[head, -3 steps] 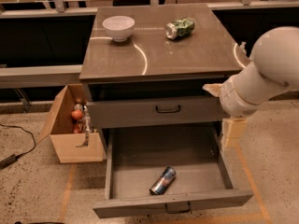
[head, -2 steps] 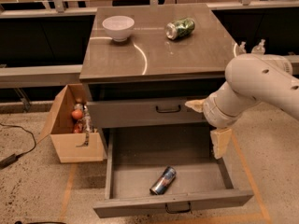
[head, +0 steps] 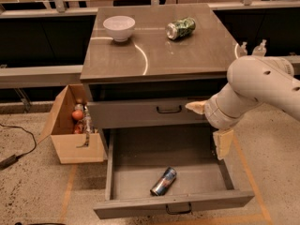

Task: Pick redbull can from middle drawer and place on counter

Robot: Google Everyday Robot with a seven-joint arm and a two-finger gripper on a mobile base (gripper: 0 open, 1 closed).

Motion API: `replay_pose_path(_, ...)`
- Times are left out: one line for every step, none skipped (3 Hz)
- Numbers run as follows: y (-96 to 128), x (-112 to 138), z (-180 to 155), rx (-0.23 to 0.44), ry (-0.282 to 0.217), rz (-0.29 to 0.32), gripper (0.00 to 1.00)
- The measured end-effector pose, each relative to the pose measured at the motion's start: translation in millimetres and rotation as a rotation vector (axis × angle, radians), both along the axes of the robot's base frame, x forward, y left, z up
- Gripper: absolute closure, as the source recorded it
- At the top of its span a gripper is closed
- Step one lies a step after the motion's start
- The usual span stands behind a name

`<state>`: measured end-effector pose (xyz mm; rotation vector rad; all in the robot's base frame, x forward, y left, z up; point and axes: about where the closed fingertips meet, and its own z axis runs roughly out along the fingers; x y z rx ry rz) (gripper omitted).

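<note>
The redbull can (head: pixel 164 181) lies on its side on the floor of the open middle drawer (head: pixel 123 172), near its front wall. The counter (head: pixel 159 55) is the glossy top of the cabinet above. My gripper (head: pixel 209 125) hangs at the drawer's right side, above its right wall, up and to the right of the can. It is open and empty, with one pale finger (head: pixel 195 107) pointing left across the upper drawer front and the other pointing down. The white arm (head: pixel 262 81) reaches in from the right.
A dented green can (head: pixel 180 28) and a white bowl (head: pixel 119 27) sit on the counter's far part. The shut upper drawer front (head: pixel 140 114) has a black handle. An open cardboard box (head: pixel 75 139) with items stands on the floor left of the cabinet. A cable lies far left.
The arm has swung left and down from the cabinet's right side, bringing the gripper over the right part of the open drawer. The can has not moved.
</note>
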<state>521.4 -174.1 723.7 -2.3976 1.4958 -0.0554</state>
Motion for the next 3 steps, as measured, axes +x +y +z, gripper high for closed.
replay_pose_path(9,-7,-41,0.015,0.054,0.101,0.0)
replay_pose_path(25,-17,-90,0.058,0.093,0.259,0.0)
replay_pose_path(47,-20,-134,0.1,0.078,0.417,0.0)
